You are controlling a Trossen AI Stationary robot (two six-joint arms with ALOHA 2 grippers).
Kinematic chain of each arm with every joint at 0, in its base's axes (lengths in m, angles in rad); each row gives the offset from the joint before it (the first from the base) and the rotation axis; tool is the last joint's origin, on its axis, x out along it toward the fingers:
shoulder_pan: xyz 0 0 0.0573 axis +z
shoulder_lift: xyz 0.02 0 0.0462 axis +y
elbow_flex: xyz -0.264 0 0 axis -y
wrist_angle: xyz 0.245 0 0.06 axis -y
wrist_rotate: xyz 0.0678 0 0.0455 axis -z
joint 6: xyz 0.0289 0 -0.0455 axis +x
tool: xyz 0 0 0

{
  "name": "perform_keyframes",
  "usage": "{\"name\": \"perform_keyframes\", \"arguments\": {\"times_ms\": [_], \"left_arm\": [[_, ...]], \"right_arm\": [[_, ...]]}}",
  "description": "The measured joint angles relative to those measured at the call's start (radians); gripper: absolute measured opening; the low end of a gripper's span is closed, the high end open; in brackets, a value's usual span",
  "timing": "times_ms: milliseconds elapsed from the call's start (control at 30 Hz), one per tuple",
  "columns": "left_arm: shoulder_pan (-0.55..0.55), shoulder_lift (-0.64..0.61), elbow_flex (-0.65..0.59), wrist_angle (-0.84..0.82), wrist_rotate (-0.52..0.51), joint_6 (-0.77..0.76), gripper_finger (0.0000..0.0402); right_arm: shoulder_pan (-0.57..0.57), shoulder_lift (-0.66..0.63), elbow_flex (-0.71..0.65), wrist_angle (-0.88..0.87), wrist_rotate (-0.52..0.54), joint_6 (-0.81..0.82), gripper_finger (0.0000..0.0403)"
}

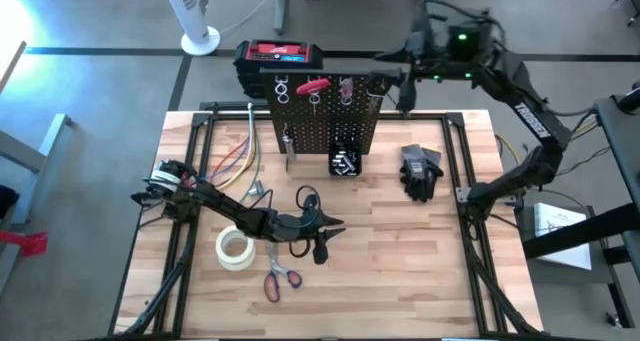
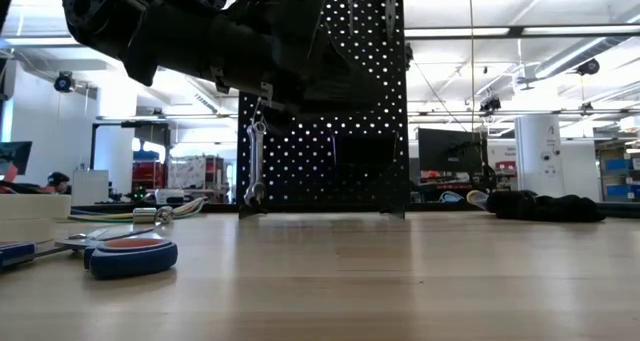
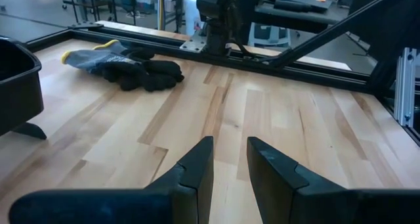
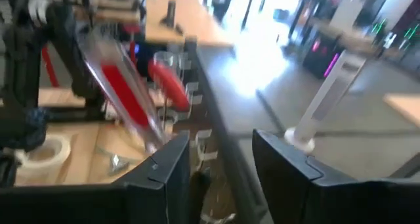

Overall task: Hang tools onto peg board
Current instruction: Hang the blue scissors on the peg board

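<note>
While the right gripper [image 4: 220, 161] hovers above the top right corner of the peg board [image 1: 322, 121], its fingers stand spread with nothing between them; a red-handled screwdriver [image 4: 128, 96] shows blurred beside them. Over the middle of the table, the left gripper [image 3: 230, 165] hovers, fingers slightly parted and empty. Scissors [image 1: 280, 279] lie at six o'clock beside the tape roll [image 1: 235, 248]. Across the low view, the left arm hides the board's upper portion.

Wood table [image 1: 400, 241] carried peg board [image 1: 328, 121] at 12 o'clock, black glove [image 1: 420, 171] at 2, tape roll [image 1: 235, 248] and scissors [image 1: 278, 279] at 7.
</note>
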Motion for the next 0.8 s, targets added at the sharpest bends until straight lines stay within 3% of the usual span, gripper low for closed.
{"name": "perform_keyframes", "arguments": {"times_ms": [233,500,667,800], "left_arm": [[-0.009,-0.018,-0.006,-0.011,-0.029,-0.014,0.0082],[-0.061,-0.206,-0.138,-0.093,-0.098,-0.029,0.0082],[-0.072,-0.338,-0.203,-0.292,0.052,-0.085,0.0082],[-0.1,-0.398,-0.226,-0.423,0.186,-0.127,0.0082]], "right_arm": [[0.007,-0.115,0.0,-0.003,0.003,0.058,0.0146],[0.081,-0.3,-0.149,-0.057,-0.003,0.177,0.014],[0.182,-0.412,-0.36,-0.025,0.001,0.253,0.014],[0.268,-0.471,-0.577,0.14,0.005,0.359,0.0139]]}}
